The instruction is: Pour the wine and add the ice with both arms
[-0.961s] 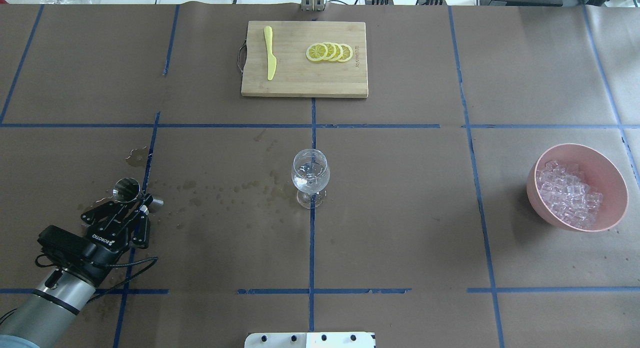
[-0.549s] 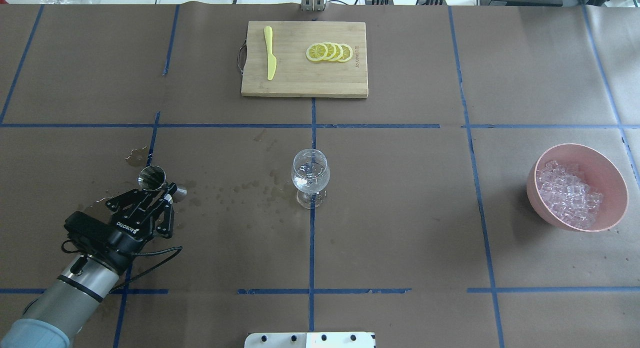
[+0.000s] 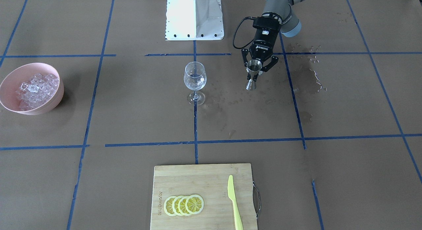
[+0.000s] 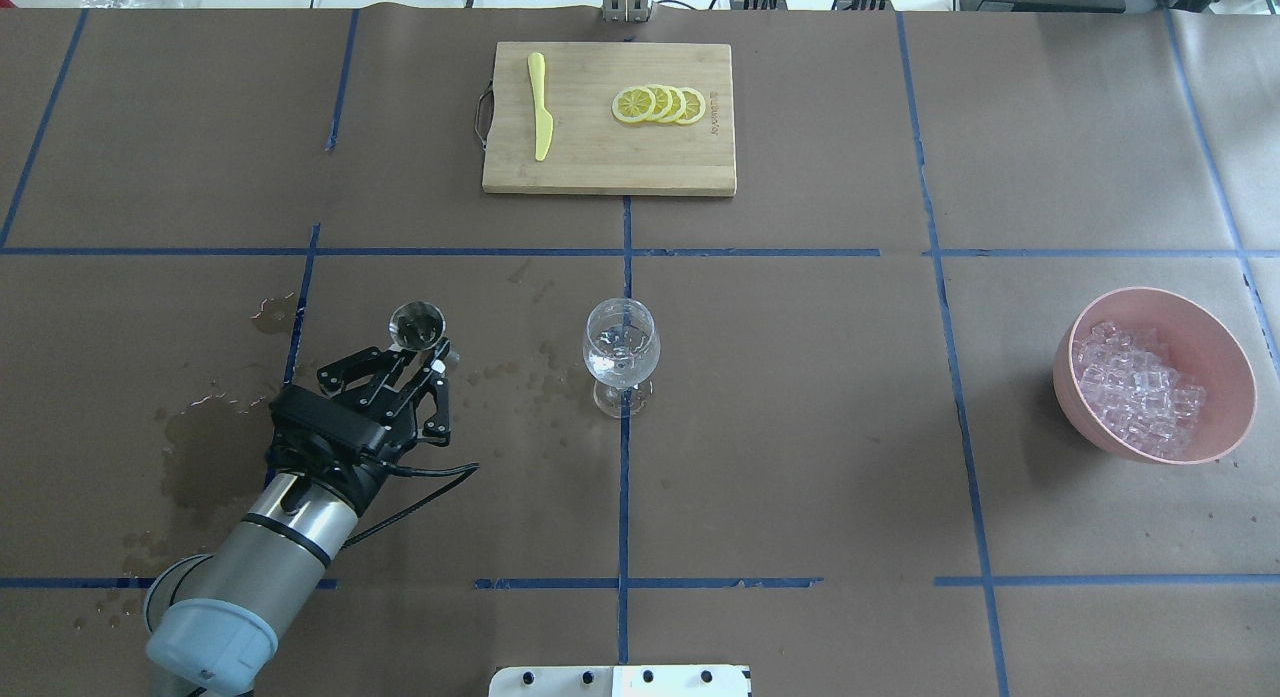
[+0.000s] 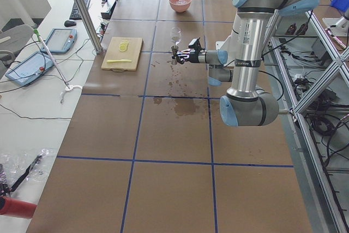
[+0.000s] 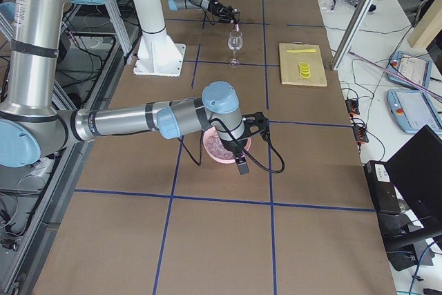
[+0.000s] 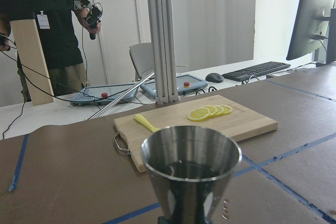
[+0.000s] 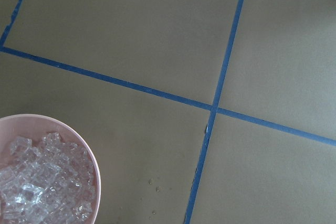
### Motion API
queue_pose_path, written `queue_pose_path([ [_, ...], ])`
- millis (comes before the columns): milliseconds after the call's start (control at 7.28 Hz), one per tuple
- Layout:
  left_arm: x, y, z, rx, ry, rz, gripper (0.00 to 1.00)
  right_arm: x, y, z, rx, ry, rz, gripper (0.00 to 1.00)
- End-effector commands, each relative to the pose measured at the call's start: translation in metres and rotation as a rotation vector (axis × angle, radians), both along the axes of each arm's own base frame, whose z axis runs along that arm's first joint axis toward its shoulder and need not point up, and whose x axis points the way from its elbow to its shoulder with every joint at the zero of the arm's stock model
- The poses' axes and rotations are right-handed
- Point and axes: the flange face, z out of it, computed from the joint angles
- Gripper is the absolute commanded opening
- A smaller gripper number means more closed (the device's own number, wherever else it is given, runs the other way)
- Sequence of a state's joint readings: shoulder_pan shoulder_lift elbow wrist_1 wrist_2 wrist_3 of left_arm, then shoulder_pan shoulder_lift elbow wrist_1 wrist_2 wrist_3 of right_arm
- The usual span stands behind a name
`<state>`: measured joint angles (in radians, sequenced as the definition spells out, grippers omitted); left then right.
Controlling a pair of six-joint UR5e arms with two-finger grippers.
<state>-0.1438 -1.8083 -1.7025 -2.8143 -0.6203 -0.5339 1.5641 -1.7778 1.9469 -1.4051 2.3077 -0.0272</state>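
My left gripper [image 4: 425,352] is shut on the waist of a steel jigger [image 4: 418,324], held upright above the paper to the left of the clear stemmed glass [image 4: 621,352]. The left wrist view looks into the jigger [image 7: 191,166], where the wine shows as a clear liquid surface. The ice [image 4: 1140,387] fills a pink bowl [image 4: 1100,432] at the far right. My right gripper [image 6: 242,160] hangs beside that bowl and shows only in the exterior right view; it is open. Its wrist camera sees the ice [image 8: 42,187] at lower left.
A wooden cutting board [image 4: 610,172] with lemon slices [image 4: 660,105] and a yellow knife [image 4: 540,107] lies at the far edge. Wet spill marks [image 4: 200,447] darken the paper under the left arm. The white pedestal [image 3: 194,15] stands at the robot's side. A person [image 7: 47,24] stands beyond the table.
My left arm has carried the jigger to the right and slightly forward, closer to the glass. The glass, bowl and board have not moved.
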Motion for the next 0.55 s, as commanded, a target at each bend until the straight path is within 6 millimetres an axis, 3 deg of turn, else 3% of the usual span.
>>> queue_pose_path([
  [0,0.005,-0.003,-0.053,0.046,-0.029,-0.006,0.0,0.005,0.001,0.0,-0.002,0.001,0.011,1.0],
  [275,0.006,0.002,-0.074,0.065,0.008,0.05,0.0,0.007,0.003,0.002,-0.006,0.001,0.016,1.0],
  [412,0.008,0.002,-0.1,0.074,0.052,0.055,0.0,0.007,0.004,0.004,-0.011,0.001,0.017,1.0],
])
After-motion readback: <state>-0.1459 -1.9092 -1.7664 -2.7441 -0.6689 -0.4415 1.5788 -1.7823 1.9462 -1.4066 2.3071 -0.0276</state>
